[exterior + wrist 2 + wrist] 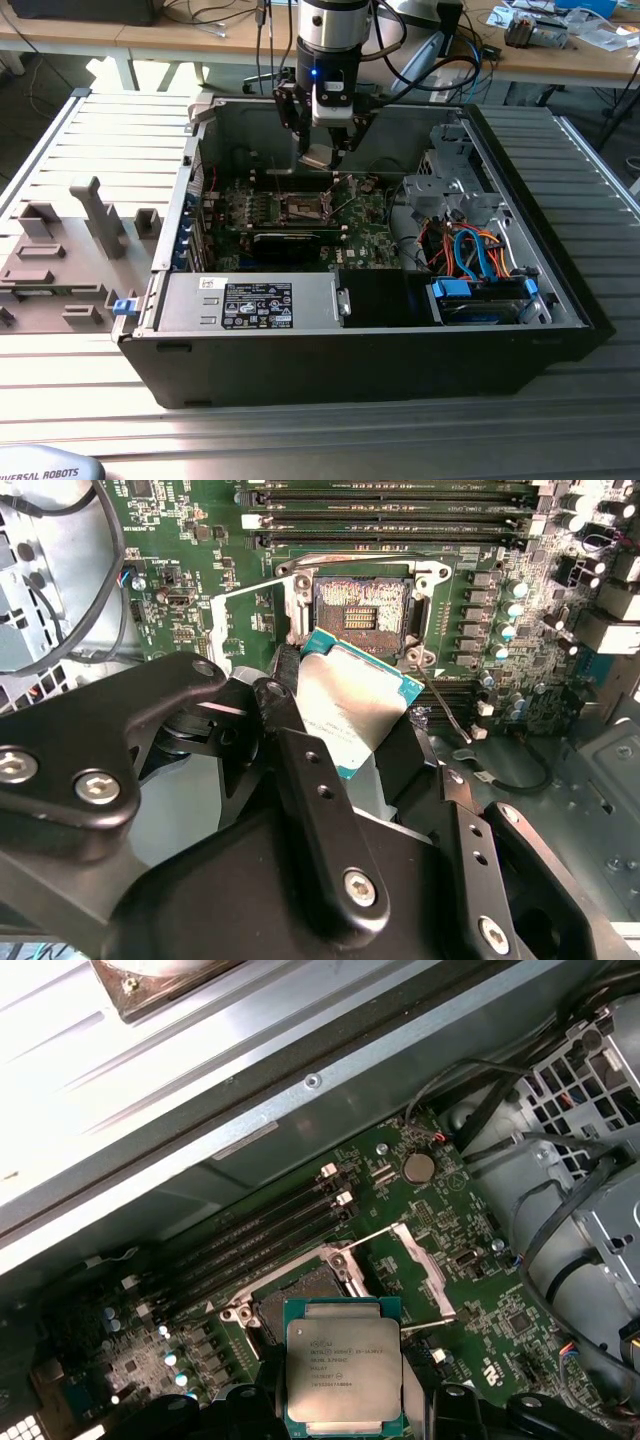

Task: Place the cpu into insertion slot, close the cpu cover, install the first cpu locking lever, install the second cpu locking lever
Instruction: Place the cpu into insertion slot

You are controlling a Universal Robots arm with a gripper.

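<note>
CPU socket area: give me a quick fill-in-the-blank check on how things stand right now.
1. The insertion slot is ____, with no chip seated in it.
2. The cpu cover is swung ____.
3. The gripper is shut on the ____, hanging near the slot.

Missing words: empty; open; cpu

cpu (343, 1375): 1 on my feed
insertion slot (362, 608): 1
cpu cover (425, 1265): 1, far as I see
gripper (322, 158): 1
long blk mem slots (270, 1225): I count 4
coin batt (418, 1168): 1
green mobo (485, 1295): 1
pc case (300, 372): 1
silver psu box (250, 300): 1
</note>
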